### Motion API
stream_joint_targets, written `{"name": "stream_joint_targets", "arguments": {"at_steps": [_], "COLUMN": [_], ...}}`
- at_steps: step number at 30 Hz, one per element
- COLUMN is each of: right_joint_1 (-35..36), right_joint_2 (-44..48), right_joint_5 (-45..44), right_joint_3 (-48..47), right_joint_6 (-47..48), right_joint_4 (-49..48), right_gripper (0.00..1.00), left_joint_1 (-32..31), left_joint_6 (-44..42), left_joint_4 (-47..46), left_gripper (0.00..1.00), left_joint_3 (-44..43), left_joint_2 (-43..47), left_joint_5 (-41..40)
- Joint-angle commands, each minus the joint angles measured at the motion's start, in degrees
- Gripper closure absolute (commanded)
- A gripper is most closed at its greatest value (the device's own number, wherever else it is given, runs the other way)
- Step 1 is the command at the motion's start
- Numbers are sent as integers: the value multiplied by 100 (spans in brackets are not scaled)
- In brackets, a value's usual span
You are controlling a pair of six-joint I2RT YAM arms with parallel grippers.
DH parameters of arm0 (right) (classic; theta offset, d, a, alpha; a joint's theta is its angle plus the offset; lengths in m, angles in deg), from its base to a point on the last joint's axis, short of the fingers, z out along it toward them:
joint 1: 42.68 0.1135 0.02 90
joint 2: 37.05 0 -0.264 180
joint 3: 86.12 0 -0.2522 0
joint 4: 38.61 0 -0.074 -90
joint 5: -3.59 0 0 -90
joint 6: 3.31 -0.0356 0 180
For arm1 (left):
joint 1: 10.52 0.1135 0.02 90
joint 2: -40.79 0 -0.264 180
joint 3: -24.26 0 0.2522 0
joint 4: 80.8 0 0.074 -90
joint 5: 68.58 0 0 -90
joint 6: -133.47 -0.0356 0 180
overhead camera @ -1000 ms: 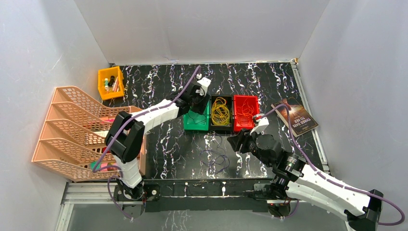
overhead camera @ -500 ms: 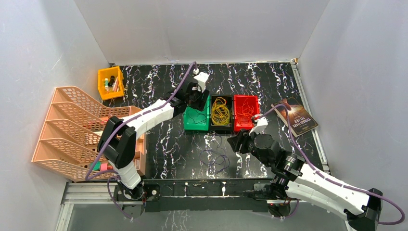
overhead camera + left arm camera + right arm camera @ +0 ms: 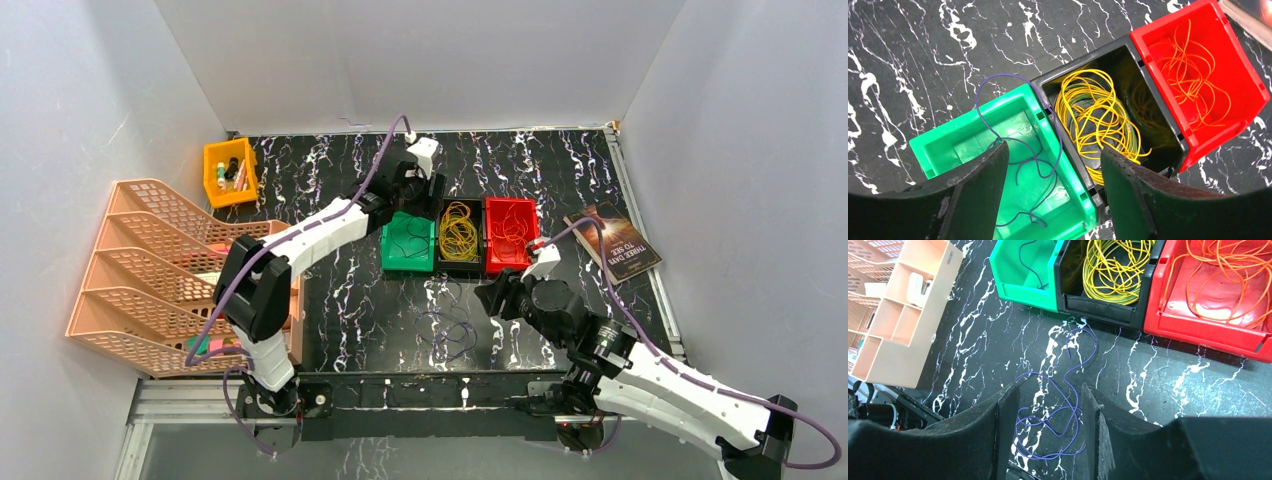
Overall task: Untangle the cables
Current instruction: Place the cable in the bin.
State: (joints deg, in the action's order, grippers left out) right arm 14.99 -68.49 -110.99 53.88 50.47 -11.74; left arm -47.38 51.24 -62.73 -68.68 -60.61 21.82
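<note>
Cables stand sorted in part among 3 bins set side by side: yellow cables [image 3: 1093, 115] in the black bin [image 3: 1078, 61], orange cables [image 3: 1193, 75] in the red bin [image 3: 1238, 85], and 1 purple strand [image 3: 1003, 75] in the green bin [image 3: 958, 145], with a loop of it hanging out over the rim. A loose purple tangle [image 3: 1058, 415] lies on the table [image 3: 1173, 405] on the near side of the bins, apart from them except for a tail that reaches toward the foot of the black bin. The left gripper [image 3: 1054, 150] hangs above the green bin with its fingers spread and nothing between them. The right gripper [image 3: 1050, 390] is likewise parted and empty. Relation governing the next move: the tangle sits below the right gripper, showing through the gap between its 2 fingers in the wrist view, and its long axis runs from the near edge toward the bins — roughly along that gap, not across it. The right arm is plainly the nearer; the left arm stands beyond the tangle, over the bins. Judgement: a descent by the right gripper looks the natural pick — though strands lying parallel to the fingers may slip through unless the wrist is turned or a crossing loop is chosen.
</note>
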Motion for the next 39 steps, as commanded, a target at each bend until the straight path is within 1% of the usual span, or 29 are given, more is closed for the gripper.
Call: {"name": "stream_joint_targets", "arguments": {"at_steps": [1,4,7,10,15,21,33,36,39], "right_joint_1": [14,12,16,11,15,16,14,16,15], "right_joint_2": [137,119,103,103,194,376,522,591,669], "right_joint_5": [-193,-196,-195,-188,-254,-327,-431,-471,-508], "right_joint_3": [4,-12,-29,-52,-92,-83,-118,-110,-116], "right_joint_6": [-104,-110,-121,-112,-120,-169,-191,-216,-229], "right_joint_4": [-124,-101,-91,-53,96,234,450,511,580], "right_gripper": [43,43,43,43,43,43,43,43,43], "left_joint_1": [1,-131,-311,-339,-339,-339,-337,-335,-330], "left_joint_6": [824,1293,1583,1863,2057,2093,2074,2025,1957], "left_joint_4": [-29,-36,-35,-64,-123,-155,-116,-120,-108], "left_gripper": [32,31,31,34,41,46,49,52,57], "left_joint_3": [-268,-227,-215,-244,-404,-576,-835,-898,-970], "left_joint_2": [-26,41,30,-51,-306,-575,-957,-1040,-1130], "left_joint_5": [-472,-975,-1546,-1795,-1783,-1758,-1779,-1830,-1866]}}
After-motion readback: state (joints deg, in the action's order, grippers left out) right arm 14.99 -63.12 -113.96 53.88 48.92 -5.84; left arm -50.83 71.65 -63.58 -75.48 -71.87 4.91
